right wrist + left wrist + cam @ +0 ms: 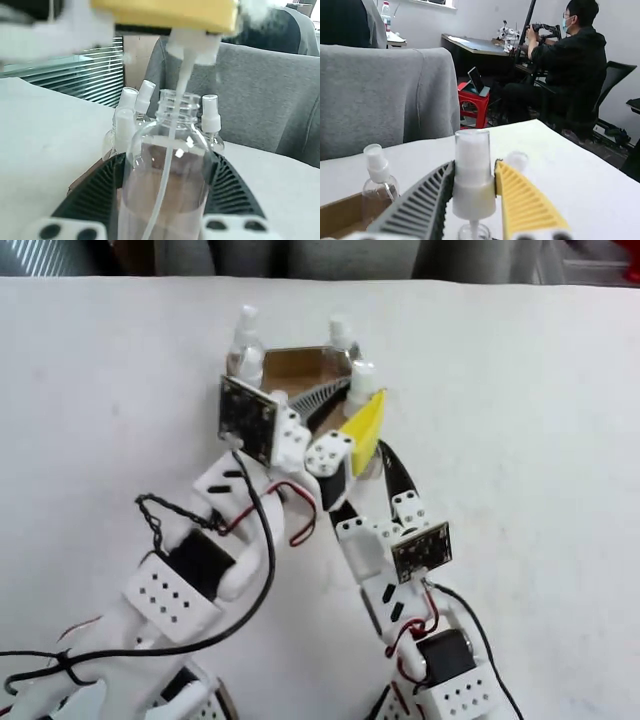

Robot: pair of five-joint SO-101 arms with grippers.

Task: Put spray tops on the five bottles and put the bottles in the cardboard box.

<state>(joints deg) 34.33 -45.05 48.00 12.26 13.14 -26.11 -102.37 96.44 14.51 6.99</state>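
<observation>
spray top [472, 170]: white, upright, tube in clear bottle [190, 190] | cardboard box [295, 365]: open

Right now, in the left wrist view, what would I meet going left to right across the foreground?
First a capped bottle, then the grey jaw, then the spray top gripped between the jaws, then the yellow jaw.

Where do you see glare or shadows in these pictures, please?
High view: even light, the white table bright, with only faint shadows. Right wrist view: small glints on the clear bottle, bright blinds behind. Left wrist view: the spray top evenly lit, no glare.
</observation>
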